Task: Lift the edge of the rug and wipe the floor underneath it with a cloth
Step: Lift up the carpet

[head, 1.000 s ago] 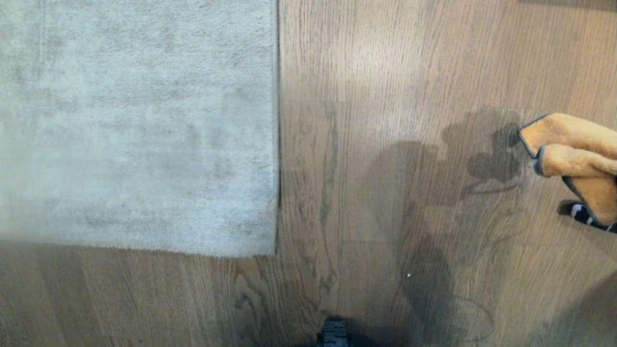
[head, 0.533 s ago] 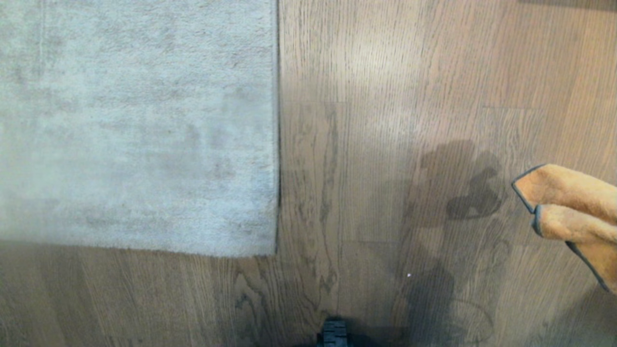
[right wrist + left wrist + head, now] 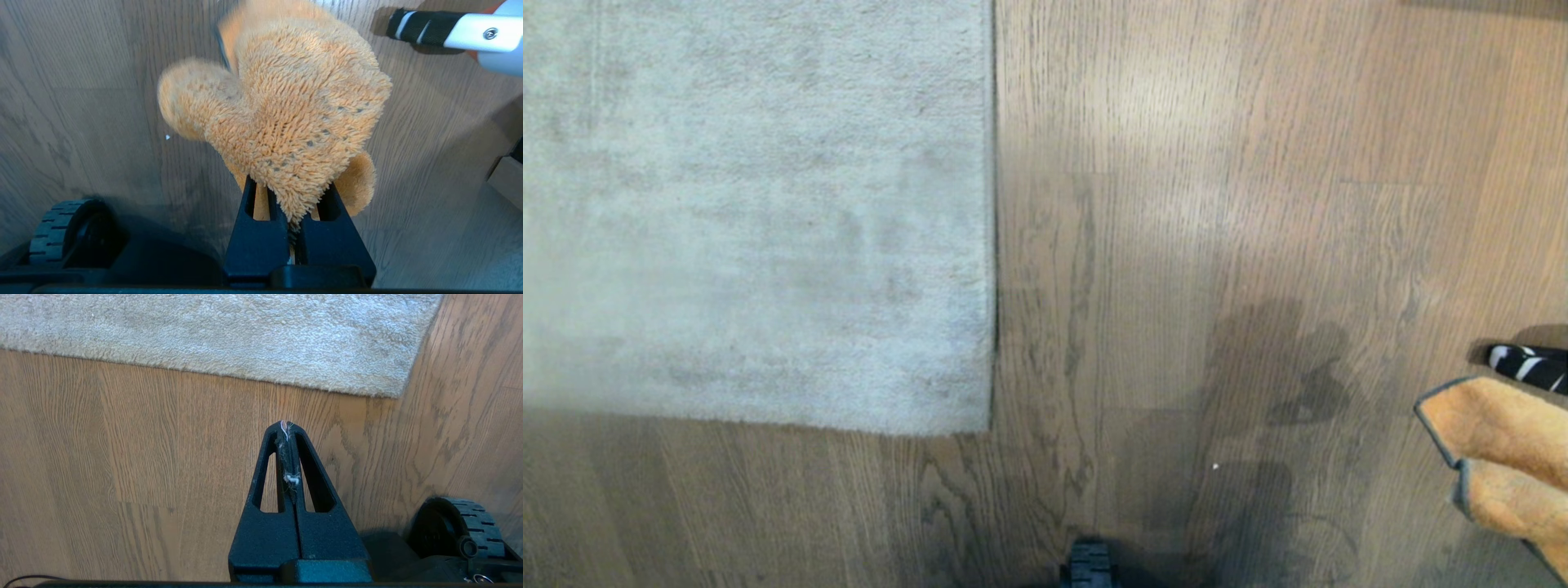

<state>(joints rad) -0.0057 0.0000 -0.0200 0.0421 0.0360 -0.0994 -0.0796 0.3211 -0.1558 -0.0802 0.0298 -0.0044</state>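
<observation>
While the right end effector [image 3: 292,241] grips the fluffy orange cloth [image 3: 286,118] above the wood floor [image 3: 1217,204], the rug edge [image 3: 994,220] lies flat, well apart. The left end effector [image 3: 288,426] is clenched empty near the rug's corner.

Each gripper wore matte black plastic fingers, long tapering triangles pierced by a slim slot. On the left gripper [image 3: 288,426], wisps of pale lint and a pinkish thread clung along the seam between the fingers [image 3: 304,465]. The right gripper [image 3: 292,234] had the same textured black fingers [image 3: 251,241] rising from a blocky black base. A black ridged rubber wheel [image 3: 470,526] on a black base showed in both wrist views. A thin black cable [image 3: 24,577] curled at one corner.
</observation>
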